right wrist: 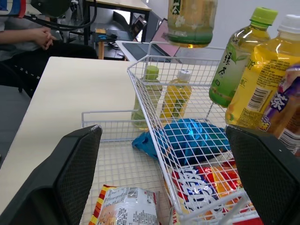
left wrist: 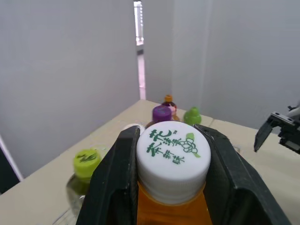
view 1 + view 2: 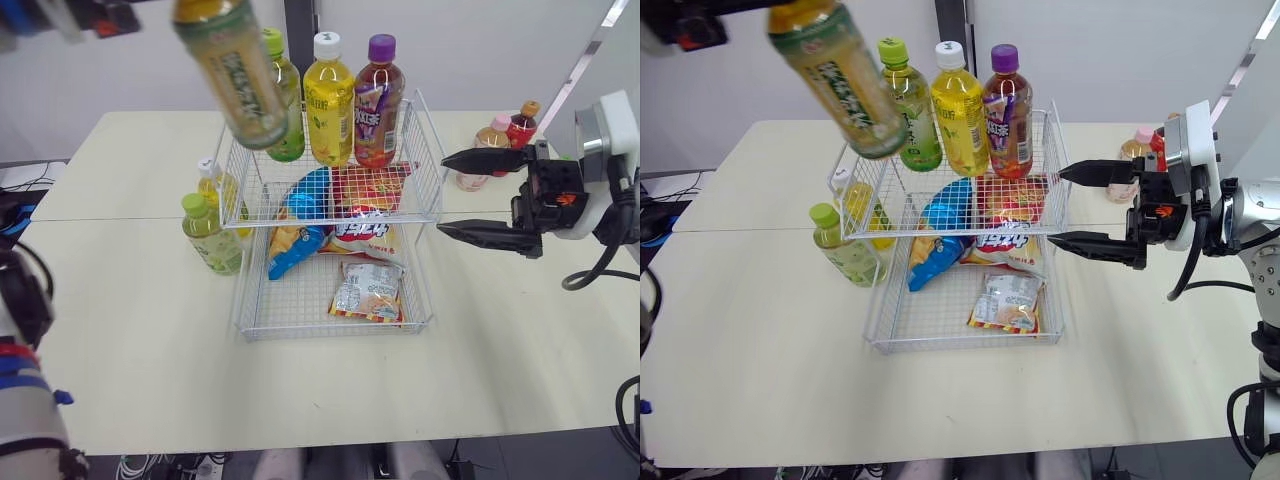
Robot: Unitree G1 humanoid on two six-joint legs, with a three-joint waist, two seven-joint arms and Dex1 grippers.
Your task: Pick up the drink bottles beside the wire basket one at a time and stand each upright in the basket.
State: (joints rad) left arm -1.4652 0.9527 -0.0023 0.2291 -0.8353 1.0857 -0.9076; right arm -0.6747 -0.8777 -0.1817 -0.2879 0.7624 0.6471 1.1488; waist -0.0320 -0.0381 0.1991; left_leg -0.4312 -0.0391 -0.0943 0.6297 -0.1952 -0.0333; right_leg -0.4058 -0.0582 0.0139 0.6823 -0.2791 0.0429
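My left gripper [image 2: 168,135] is closed on the neck of a green-tea bottle [image 3: 240,80], both fingers [image 2: 115,183] pressed in just under its white cap, so the bottle hangs below the gripper by its collar and cannot slip through. It hangs tilted, its base swung toward the wire basket [image 3: 330,330], which lies below and ahead of this gripper. I judge I am carrying it over the rim and must right it before lowering. On the upper tier three bottles already stand upright: a green-capped one [image 3: 288,130], a yellow one [image 3: 328,100] and a purple-capped one [image 3: 378,100]. The free room is in front of them and on the side nearest my left gripper, hence my approach from there. Snack bags [image 3: 345,215] fill the lower tier. Two more bottles [image 3: 210,235] wait on the table [image 3: 130,330] under my left gripper, just outside the basket wall. My right gripper [image 3: 445,195] hovers with its fingers wide apart and nothing in them, its tips just beside the basket's opposite wall, probably to steady it.
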